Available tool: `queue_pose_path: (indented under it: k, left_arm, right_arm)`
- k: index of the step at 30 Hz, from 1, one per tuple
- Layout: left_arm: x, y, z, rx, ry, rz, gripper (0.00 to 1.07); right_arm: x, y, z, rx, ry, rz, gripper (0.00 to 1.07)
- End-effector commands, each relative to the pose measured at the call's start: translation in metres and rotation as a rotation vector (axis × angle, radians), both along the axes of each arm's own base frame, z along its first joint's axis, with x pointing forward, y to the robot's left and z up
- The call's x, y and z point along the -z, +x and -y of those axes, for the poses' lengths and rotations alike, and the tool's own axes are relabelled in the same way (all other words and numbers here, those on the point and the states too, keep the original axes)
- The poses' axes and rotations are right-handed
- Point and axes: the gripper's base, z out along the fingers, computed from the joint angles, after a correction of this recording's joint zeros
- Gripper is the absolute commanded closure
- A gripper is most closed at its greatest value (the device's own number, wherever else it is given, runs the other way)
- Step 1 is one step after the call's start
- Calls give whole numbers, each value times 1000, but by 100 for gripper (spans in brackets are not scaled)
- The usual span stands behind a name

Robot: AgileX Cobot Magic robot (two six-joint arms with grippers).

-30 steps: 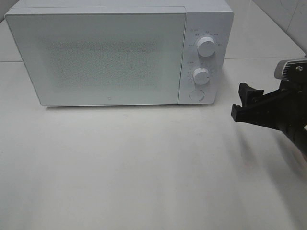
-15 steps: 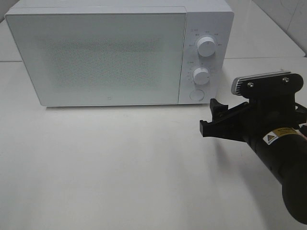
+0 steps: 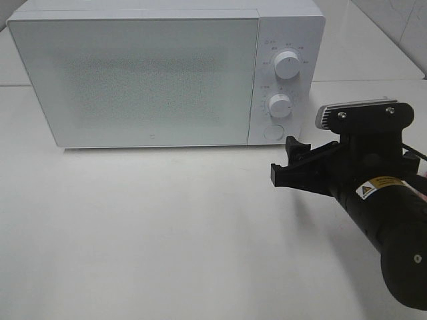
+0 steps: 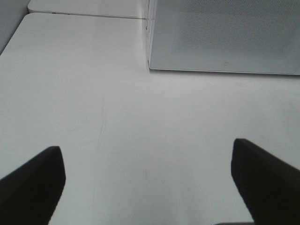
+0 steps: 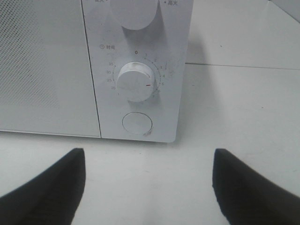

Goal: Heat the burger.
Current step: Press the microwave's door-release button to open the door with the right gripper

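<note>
Looking first for the burger, I am not finding it in any of the three views. Nothing is lying on the table [image 3: 167, 233], and the microwave [image 3: 153, 73] is standing with its door [image 3: 133, 80] closed. The dotted front is hiding the inside, so I cannot tell if the burger is in there or somewhere outside the views. The right gripper [image 3: 283, 160] is hovering low above the table, just in front of the control panel, and I am judging that it is placed so on purpose. In its wrist view the round button [image 5: 137, 123] under the lower knob [image 5: 136, 82] is sitting almost in the middle between the two fingers. This is suggesting to me a push on that button, probably to release the door. Its jaws are standing wide apart and are holding nothing. As far as I am seeing, they are touching neither the microwave nor the table, and a strip of bare table is showing between the fingertips and the panel. The left gripper [image 4: 146, 147] is appearing only in its own wrist view, also spread wide and empty. It is hanging above bare table, with the lower corner of the microwave door ahead of it, well apart. I am thinking it is parked there to leave room for the right arm.
</note>
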Motion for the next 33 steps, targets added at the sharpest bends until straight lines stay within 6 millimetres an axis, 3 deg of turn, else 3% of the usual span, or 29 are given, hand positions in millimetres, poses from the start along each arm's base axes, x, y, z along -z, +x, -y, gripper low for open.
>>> queue_pose_path:
  k: [1,7,12,13,16,24,26,29,30,33]
  left_arm:
    - [0,-1,0,-5,-6,23,17]
    - [0,-1,0,-5,-6,23,17]
    - [0,-1,0,-5,-6,23,17]
    - [0,-1,0,-5,-6,23,17]
    - [0,-1,0,-5,-6,23,17]
    - [0,-1,0,-5,-6,23,17]
    - [0,-1,0,-5,-6,23,17]
    - [0,-1,0,-5,-6,23,17]
    - [0,-1,0,-5,-6,23,17]
    - [0,-1,0,-5,-6,23,17]
  right_arm:
    - [-1,1,-2,11,55,-1,34]
    - [-1,1,-2,78,281,-18,40]
    - [-1,1,-2,174,602,-41,53]
    - [-1,1,-2,174,602,-41,53]
    - [-1,1,-2,244,838,-62,64]
    - [2,0,-3,347,1154,-114,85]
    - [5,-1,-4,410,1293,-159,97]
    - [5,-2,-4,424,1324,-169,101]
    - [6,-2,-4,445,1371,-180,107]
    - [6,-2,-4,461,1417,-183,107]
